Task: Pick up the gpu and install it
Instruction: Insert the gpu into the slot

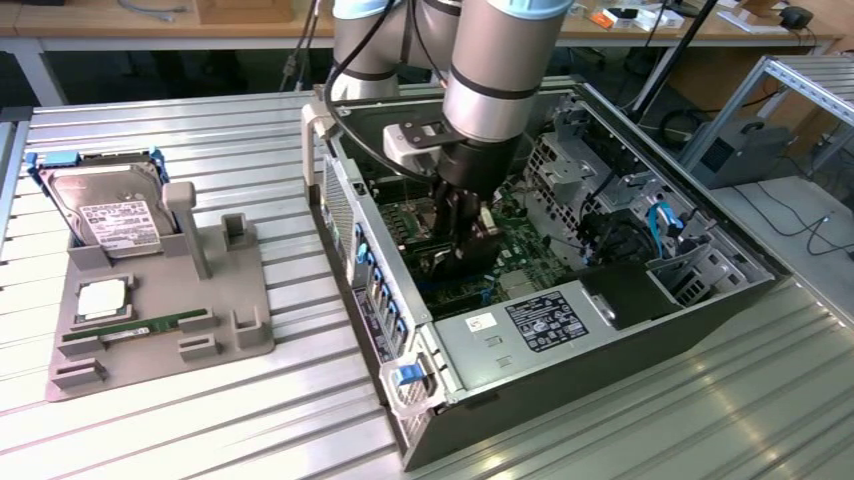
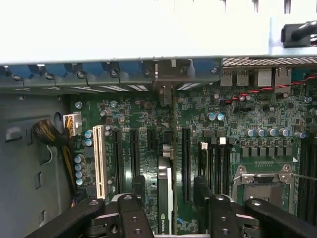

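Here the gripper point(image 2: 166, 196) is part open around the gpu point(image 2: 165, 198), which stands edge-on at the lower centre of the wrist view. Its long axis runs parallel to the motherboard point(image 2: 198, 124) expansion slots, directly over one

lab: robot arm point(image 1: 501, 60), open computer case point(image 1: 561, 300), workbenches point(image 1: 160, 35).

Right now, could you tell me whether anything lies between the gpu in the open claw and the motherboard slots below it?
Nothing visible does. The claw is part open around the gpu, which stands edge-on inside the computer case, directly over the motherboard. The long black slots beside the card look bare, with no cable across them.
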